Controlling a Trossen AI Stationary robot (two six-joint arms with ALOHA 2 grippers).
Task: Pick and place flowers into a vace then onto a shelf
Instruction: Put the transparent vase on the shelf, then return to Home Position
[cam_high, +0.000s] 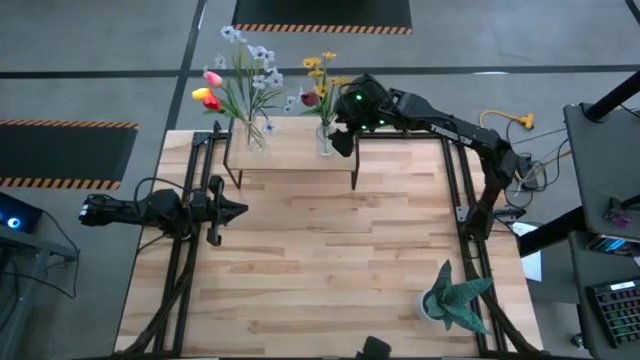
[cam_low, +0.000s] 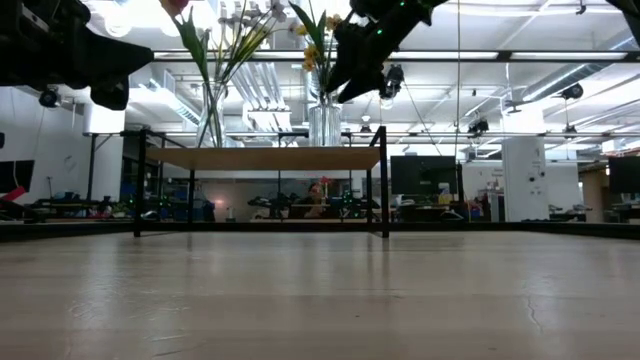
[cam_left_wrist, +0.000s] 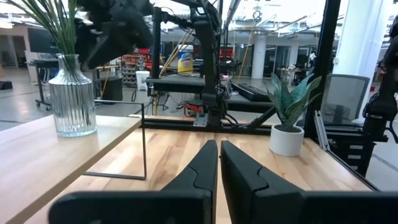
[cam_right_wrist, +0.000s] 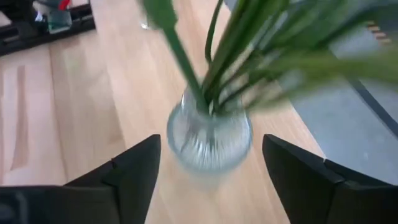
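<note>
Flowers (cam_high: 240, 75) already in two ribbed glass vases, both standing on the shelf (cam_high: 295, 152) at the upper middle of the overhead frame; judged from that, nearly finished, with nothing loose seen lying on the table (cam_high: 330, 270). Left vase (cam_high: 255, 135) near the shelf's left end, holding red, pink and yellow tulips plus a spray of small pale blossoms fanning toward the upper left. Right vase (cam_high: 325, 140) near the shelf's right end, holding yellow blooms and a dark maroon one on long green stems. Right gripper (cam_high: 345, 125) poised just beside and above the right vase, fingers spread wide on either side of the glass, apart from it, gripping nothing; in its wrist view the vase (cam_right_wrist: 208, 137) sits upright between the two dark fingers, stems rising from the neck. Probably left to do: backing that arm away. Left gripper (cam_high: 228, 210) at the middle left of the overhead frame, over bare table, well apart from the shelf, fingers pressed together and empty. Potted plant (cam_high: 452, 295) at the lower right, untouched.
</note>
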